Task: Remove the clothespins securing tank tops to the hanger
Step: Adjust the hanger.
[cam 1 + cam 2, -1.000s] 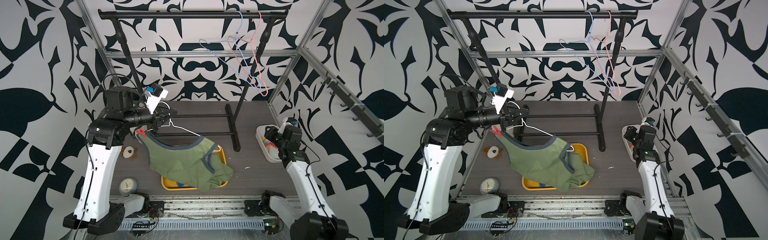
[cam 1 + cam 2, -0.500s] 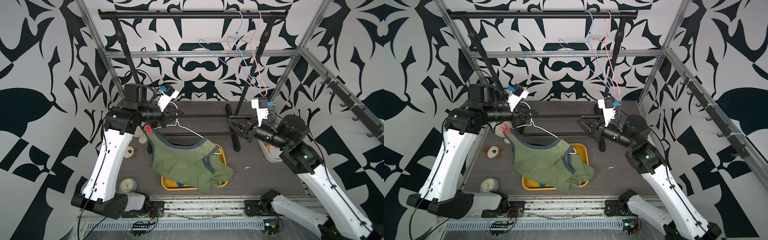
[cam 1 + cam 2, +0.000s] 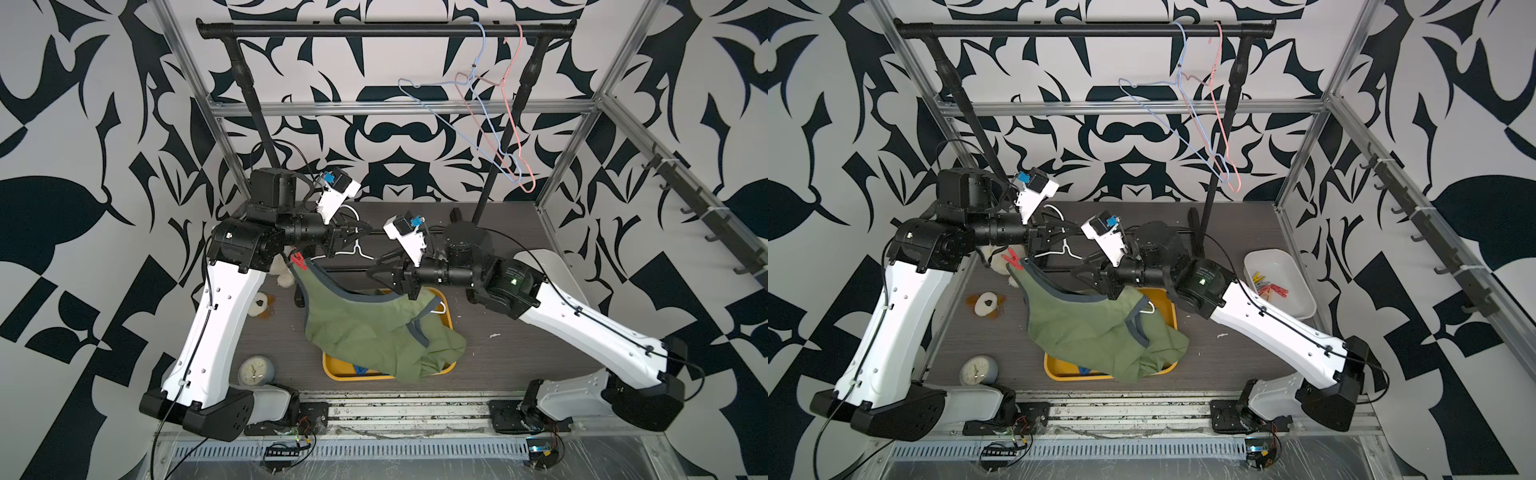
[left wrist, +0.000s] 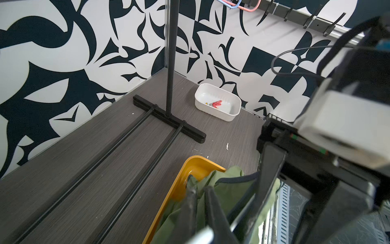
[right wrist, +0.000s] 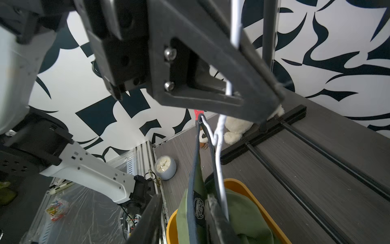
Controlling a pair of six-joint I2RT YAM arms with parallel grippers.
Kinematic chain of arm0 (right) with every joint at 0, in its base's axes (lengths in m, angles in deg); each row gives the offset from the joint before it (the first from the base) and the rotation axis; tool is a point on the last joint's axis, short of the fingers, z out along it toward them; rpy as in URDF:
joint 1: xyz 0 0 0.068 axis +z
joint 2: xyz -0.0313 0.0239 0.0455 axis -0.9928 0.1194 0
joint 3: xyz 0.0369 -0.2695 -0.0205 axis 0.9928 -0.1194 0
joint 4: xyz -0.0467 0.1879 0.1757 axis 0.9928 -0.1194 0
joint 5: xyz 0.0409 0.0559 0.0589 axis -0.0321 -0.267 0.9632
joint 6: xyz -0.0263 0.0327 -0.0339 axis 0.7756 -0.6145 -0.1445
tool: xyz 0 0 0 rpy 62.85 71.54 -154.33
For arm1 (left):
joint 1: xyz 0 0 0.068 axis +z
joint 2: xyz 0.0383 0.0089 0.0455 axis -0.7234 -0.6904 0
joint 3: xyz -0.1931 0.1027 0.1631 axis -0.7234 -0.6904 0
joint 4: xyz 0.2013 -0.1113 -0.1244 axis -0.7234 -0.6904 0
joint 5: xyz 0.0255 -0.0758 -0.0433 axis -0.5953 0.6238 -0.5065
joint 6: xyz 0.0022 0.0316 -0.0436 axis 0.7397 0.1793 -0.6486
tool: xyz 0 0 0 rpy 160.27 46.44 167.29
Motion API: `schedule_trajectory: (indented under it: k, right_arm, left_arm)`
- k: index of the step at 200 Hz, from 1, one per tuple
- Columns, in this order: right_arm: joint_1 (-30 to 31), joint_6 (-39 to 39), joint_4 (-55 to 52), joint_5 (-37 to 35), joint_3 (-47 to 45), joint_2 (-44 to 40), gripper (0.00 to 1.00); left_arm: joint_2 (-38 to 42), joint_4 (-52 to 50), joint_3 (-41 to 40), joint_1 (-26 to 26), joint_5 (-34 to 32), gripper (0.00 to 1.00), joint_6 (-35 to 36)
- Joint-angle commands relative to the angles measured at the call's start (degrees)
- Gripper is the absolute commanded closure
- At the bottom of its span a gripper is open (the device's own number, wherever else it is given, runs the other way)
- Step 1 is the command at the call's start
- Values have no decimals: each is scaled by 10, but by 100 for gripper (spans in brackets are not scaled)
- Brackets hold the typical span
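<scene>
One red clothespin point(image 3: 297, 261) is left on the green tank top point(image 3: 365, 328); more clothespins point(image 3: 1268, 287) lie in the bin point(image 3: 1277, 264). My left gripper point(image 3: 365, 227) clenches the hanger point(image 3: 358, 250); my right gripper point(image 3: 372, 267) gapes, empty.

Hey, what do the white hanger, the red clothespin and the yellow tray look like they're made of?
White hanger: thin bent wire, likely metal with a white coating. Red clothespin: probably moulded plastic, uniform colour, matte. Yellow tray: likely plastic, smooth rounded rim with a soft sheen.
</scene>
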Motion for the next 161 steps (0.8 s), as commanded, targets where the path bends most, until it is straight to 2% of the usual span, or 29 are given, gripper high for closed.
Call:
schedule_trajectory:
  k: [1, 52, 89, 161]
  right_arm:
    - [7, 31, 23, -34, 35, -2, 63]
    - [13, 48, 20, -64, 50, 10, 64]
    - [15, 71, -4, -90, 45, -28, 62]
    - [15, 76, -52, -66, 103, 20, 60]
  left_arm:
    - [16, 17, 8, -3, 31, 88, -25]
    - [21, 23, -7, -3, 35, 88, -28]
    - [26, 15, -6, -4, 35, 88, -21]
    - [29, 14, -7, -3, 43, 88, -22]
